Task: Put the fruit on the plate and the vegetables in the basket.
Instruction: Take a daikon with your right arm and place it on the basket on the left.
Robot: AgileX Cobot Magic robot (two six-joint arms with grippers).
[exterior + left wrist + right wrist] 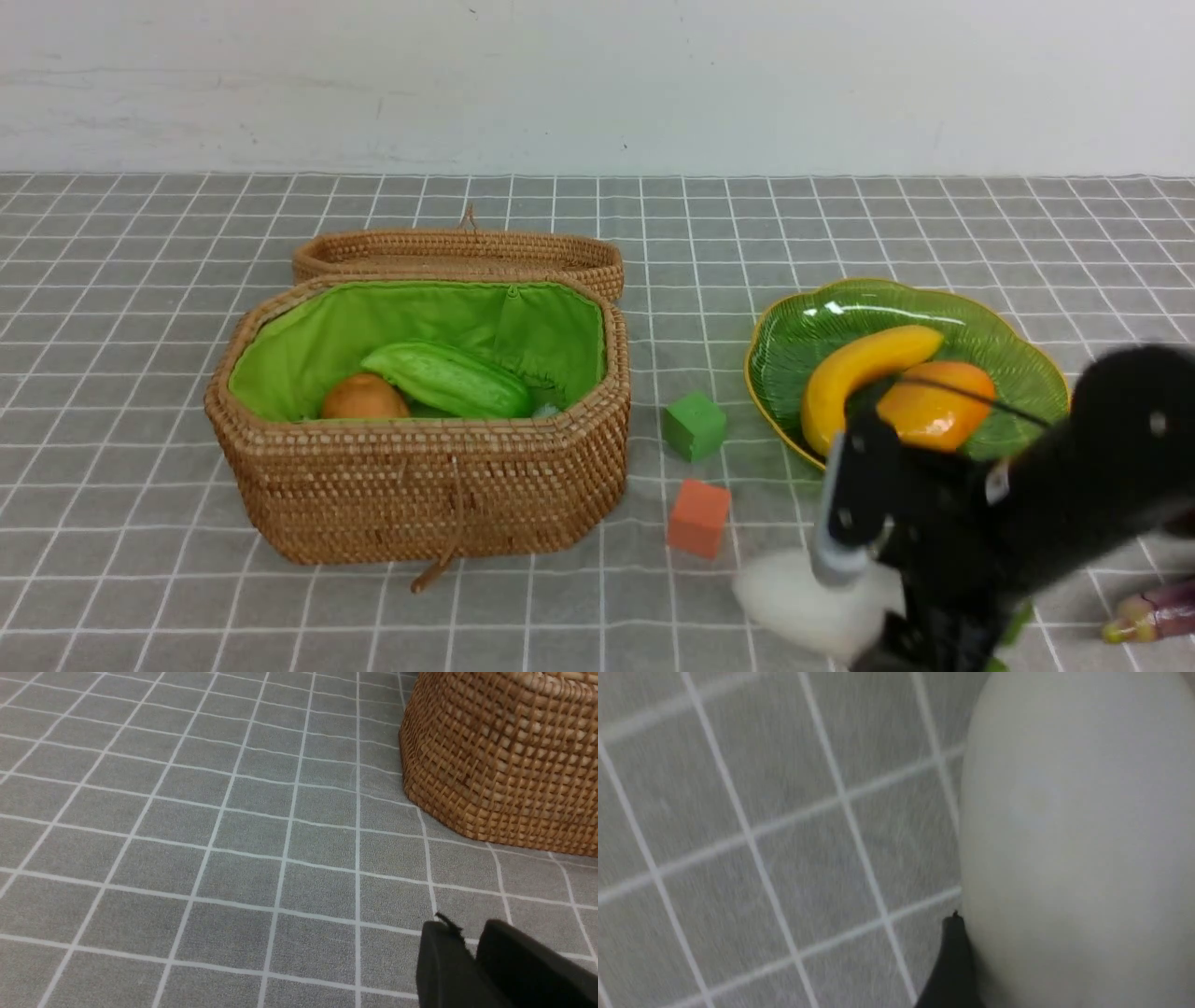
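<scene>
Two claws: the left claw is hanging narrow near the basket; the right claw is straddling the white vegetable, grip unclear.

Two cubes, one basket, one plate
</scene>
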